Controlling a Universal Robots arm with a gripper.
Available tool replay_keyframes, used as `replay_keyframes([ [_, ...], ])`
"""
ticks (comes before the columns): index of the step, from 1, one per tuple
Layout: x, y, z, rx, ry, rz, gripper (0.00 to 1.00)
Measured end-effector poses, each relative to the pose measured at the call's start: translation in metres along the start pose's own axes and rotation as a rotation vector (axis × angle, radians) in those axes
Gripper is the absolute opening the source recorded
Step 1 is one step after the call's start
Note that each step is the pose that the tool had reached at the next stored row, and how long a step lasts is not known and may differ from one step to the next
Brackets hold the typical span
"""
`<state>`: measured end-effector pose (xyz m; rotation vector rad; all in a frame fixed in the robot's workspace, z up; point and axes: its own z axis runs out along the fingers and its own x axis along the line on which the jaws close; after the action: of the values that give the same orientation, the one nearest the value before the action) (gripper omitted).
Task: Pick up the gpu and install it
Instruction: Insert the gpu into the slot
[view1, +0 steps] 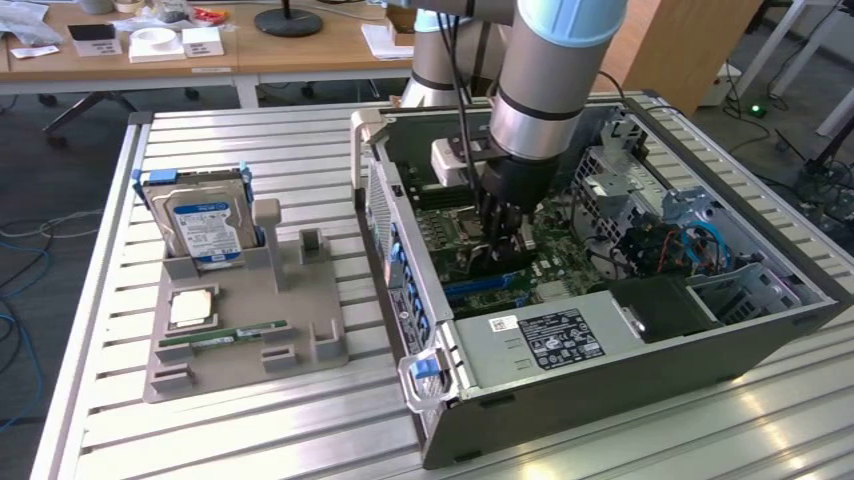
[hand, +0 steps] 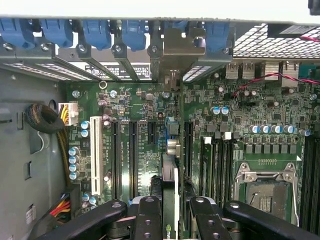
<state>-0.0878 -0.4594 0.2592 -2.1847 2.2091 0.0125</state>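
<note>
Gripper (hand: 174, 216) clamped on gpu (hand: 169, 179) top edge above motherboard (hand: 142, 107); likely light, stiff, fragile, so edge grip suits.

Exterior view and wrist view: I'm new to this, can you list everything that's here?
table: one, pale slatted metal, under everything.
computer case: one, grey, open, exterior view's right.
motherboard: one, green, inside the case.
holder: one, grey, exterior view's left.
hard drive: one, silver with blue label, upright in the holder.
RAM stick: one, green, flat on the holder.
gpu: one, black, on edge over the motherboard.
gripper: one, black, shut on the gpu, inside the case.
</note>
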Motion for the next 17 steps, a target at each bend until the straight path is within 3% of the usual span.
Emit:
replay_keyframes([
  [17,0.0000,0.0019,0.0050,0.0000,-0.0001,0.000,0.26],
])
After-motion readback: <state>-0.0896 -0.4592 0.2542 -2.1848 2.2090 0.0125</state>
